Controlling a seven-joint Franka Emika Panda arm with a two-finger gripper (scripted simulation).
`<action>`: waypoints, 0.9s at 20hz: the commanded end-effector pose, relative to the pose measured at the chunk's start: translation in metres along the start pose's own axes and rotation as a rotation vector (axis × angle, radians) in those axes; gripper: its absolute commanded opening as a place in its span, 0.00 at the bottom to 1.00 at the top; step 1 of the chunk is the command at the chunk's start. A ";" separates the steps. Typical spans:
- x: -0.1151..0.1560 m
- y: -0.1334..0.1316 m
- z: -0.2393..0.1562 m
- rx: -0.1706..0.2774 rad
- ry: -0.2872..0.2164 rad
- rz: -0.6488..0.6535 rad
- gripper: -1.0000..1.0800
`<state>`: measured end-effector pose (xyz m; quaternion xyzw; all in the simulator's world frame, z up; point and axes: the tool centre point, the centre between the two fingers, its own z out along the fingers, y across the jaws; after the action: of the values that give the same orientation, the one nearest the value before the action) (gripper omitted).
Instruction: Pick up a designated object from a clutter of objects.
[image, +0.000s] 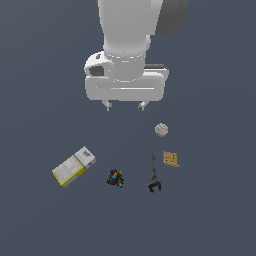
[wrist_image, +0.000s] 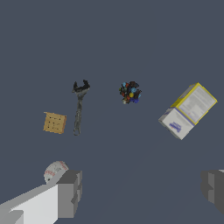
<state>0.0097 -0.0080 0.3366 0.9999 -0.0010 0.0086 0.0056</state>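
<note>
**Above the clutter, nothing grabbed yet**

High over the dark floor, the gripper hangs with its fingers spread wide and nothing between them. So basically the task hasn't started in any real sense: the whole approach, descent, pinch and lift are left.

The target, the tiny dark lump with blue, orange and red specks, sits on the floor between the yellow-white-blue box and the slim black tool, apart from both. The white baseball and the tan holed block are further off, on the tool's side.

The exterior view shows how high the hand is. The wrist view gives a cleaner look at the lump's colours and shows both finger pads framing open space; its exact shape is too small to tell, maybe beads.
</note>
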 end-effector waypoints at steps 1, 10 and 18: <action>0.000 0.000 0.000 0.000 -0.001 -0.003 0.96; 0.009 0.002 0.011 -0.004 -0.002 -0.078 0.96; 0.025 0.006 0.032 -0.010 -0.005 -0.223 0.96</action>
<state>0.0317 -0.0136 0.3098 0.9955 0.0944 0.0060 0.0110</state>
